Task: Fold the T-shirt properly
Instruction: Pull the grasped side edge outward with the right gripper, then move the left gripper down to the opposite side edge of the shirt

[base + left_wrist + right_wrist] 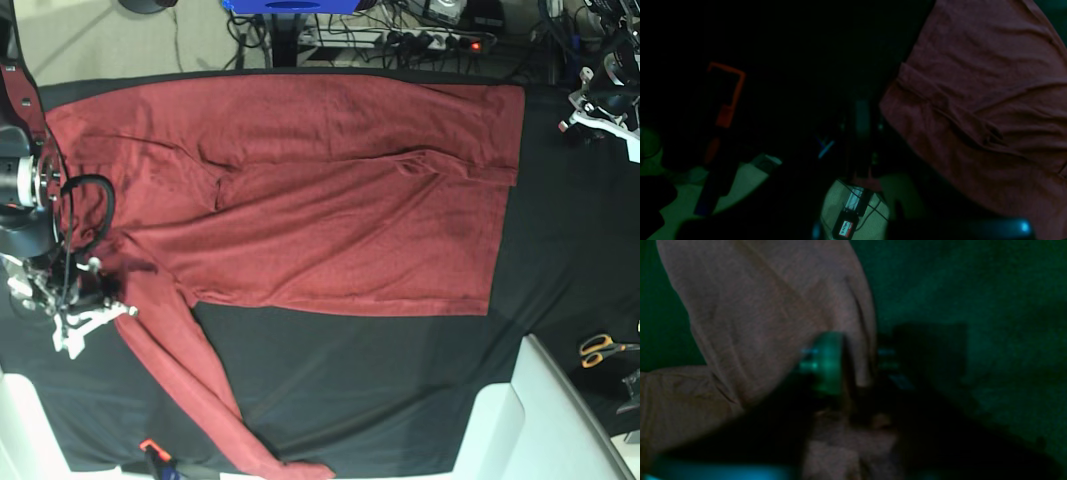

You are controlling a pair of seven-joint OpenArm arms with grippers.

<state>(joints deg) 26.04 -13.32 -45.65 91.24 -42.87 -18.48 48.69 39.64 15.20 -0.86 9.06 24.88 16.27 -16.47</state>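
The maroon T-shirt (330, 200) lies spread flat on the black table cloth (380, 380), and one long sleeve (200, 390) runs toward the front edge. My right gripper (112, 305) sits at the left where that sleeve meets the body. In the right wrist view a fold of the T-shirt (756, 306) is between the fingers of the right gripper (857, 370), which is closing on it. My left gripper (590, 112) hovers off the shirt at the far right corner. In the dark left wrist view the left gripper (862, 133) is shut and empty, beside the T-shirt (973, 100).
Orange-handled scissors (603, 347) lie at the right edge of the cloth. A small orange and black tool (152, 452) rests at the front left. A power strip (400, 40) and cables run behind the table. White panels (520, 420) border the front right.
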